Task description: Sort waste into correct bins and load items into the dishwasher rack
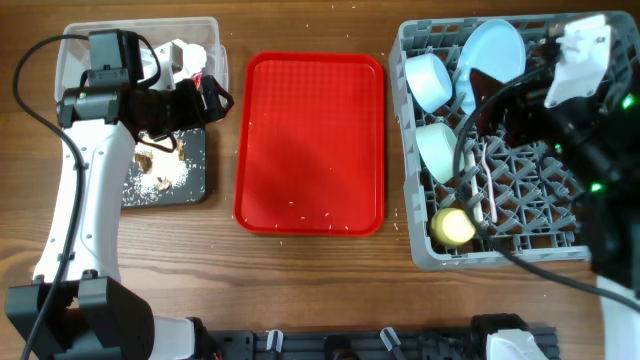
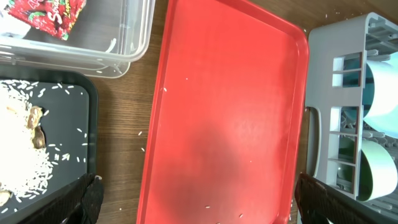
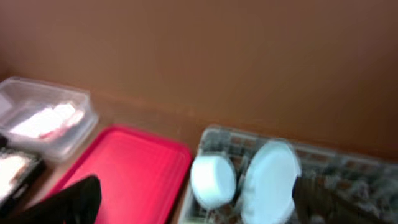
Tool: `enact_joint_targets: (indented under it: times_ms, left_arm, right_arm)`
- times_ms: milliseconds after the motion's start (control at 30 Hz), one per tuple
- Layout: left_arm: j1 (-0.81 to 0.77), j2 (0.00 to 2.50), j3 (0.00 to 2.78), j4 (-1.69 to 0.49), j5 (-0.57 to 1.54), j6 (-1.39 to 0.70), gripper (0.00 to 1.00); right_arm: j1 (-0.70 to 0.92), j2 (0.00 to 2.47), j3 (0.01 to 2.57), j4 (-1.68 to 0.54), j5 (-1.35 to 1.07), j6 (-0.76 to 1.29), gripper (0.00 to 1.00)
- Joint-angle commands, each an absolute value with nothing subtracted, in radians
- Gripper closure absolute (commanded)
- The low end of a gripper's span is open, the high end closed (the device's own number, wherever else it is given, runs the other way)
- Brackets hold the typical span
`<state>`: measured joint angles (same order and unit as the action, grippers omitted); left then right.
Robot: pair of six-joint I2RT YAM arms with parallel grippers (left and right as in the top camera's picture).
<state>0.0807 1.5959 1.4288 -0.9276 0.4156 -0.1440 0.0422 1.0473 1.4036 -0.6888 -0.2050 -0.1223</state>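
1. Left gripper (image 2: 199, 202): its fingers (image 2: 87, 199) are spread wide with nothing between them. It hangs well above the seam where the clear tub meets the black tray, and its wrist view looks across the red serving tray.
2. Clear tub (image 1: 70, 60) – at the far left rear of the table. It holds the crumpled white paper (image 1: 180, 50) and the red-and-white wrapper (image 2: 50, 15).
3. Black tray (image 1: 195, 190) sits just in front of the tub. White rice grains (image 2: 15, 149) are heaped in it, with brown scraps (image 2: 36, 127) among them.
4. Red serving tray (image 1: 310, 140) lies in the middle, between the bins and the rack, with only a few stray grains on it.
5. Dishwasher rack (image 1: 560, 250) is at the right. The pale-blue plate (image 1: 492, 50) stands on edge at its rear. The rear bowl (image 1: 430, 80) and front bowl (image 1: 438, 148) lie on their sides along the left wall. The yellow cup (image 1: 453, 225) is in the near-left corner, and the white utensils (image 1: 483, 190) rest on the lattice just beside it.
6. Right gripper (image 3: 205, 199) is above the rack – its wrist view is blurred, but the dark fingers are wide apart and hold nothing.
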Motion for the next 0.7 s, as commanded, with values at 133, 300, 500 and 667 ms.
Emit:
enact_joint_targets:
  times_ms: [133,300,500,667]
  left_arm:
    - [0.083,1.588,1.435,-0.925,0.417,-0.142,0.00]
    - [0.083,1.588,1.435,-0.925,0.417,-0.142,0.00]
    - [0.083,1.588,1.435,-0.926,0.417,-0.142,0.00]
    - [0.083,1.588,1.435,-0.926,0.417,-0.142,0.00]
  right_arm:
    - [0.041,0.607,0.746,-0.194,-0.101,-0.132,0.00]
    - [0.041,0.291,0.395,-0.120,-0.105,-0.112,0.00]
    - [0.041,0.071,0.110,-0.062,-0.105,-0.041,0.00]
    - [0.042,0.002,0.005,0.022,-0.105,-0.017,0.00]
